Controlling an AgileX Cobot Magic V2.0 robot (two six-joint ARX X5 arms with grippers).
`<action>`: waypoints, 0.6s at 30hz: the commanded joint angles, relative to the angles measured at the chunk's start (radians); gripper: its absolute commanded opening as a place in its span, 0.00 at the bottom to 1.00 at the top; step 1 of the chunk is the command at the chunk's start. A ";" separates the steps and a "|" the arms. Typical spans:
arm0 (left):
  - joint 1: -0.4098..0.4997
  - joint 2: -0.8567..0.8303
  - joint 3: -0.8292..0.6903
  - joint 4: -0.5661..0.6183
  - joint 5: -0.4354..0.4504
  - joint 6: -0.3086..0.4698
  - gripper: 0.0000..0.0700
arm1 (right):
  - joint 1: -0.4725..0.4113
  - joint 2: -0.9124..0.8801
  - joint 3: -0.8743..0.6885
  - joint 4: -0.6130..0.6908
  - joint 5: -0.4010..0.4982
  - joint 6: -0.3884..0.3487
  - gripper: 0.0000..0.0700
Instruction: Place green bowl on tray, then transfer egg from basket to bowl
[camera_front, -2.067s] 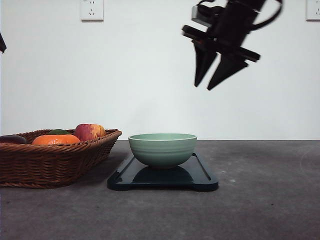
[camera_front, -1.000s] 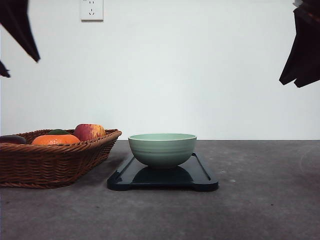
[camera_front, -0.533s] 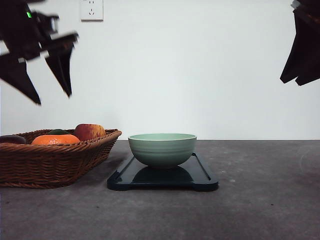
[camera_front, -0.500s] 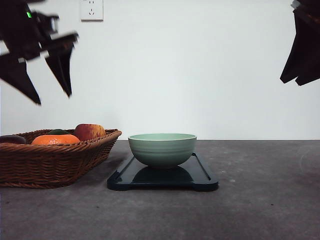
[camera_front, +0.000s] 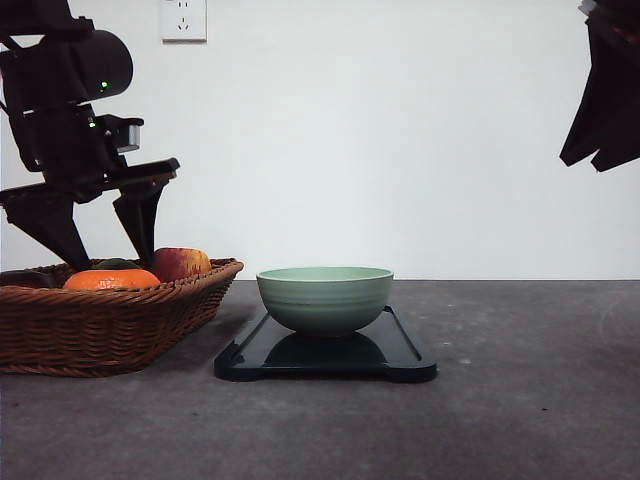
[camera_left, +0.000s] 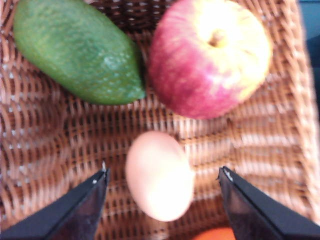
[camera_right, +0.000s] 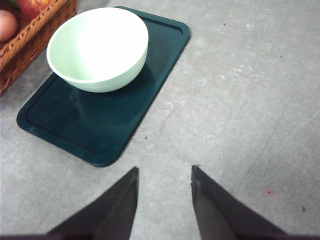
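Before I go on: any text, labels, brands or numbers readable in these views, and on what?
No readable text anywhere.
tray: no lettering can be made out on its dark surface.
green bowl: plain glaze, no mark.
basket, egg, apple: no labels or stickers visible.
Wall outlet: no legible marking.

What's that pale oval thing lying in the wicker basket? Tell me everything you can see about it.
It looks like an egg: a small, smooth oval, pinkish-tan, unbroken as far as shows. It lies on its side on the woven floor of the basket, below a red-yellow apple and a green avocado, apart from both. The left gripper hangs over it with its jaws spread wide, one finger on either side, neither touching the egg. In the right wrist view the egg peeks over the basket's rim.
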 joint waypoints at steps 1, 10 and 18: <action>-0.004 0.033 0.026 0.004 -0.008 0.006 0.62 | 0.005 0.007 0.008 0.012 0.005 0.011 0.29; -0.006 0.058 0.026 0.014 -0.009 0.006 0.62 | 0.005 0.008 0.008 0.012 0.005 0.010 0.29; -0.017 0.089 0.026 0.015 -0.008 0.006 0.62 | 0.005 0.008 0.008 0.012 0.023 0.010 0.29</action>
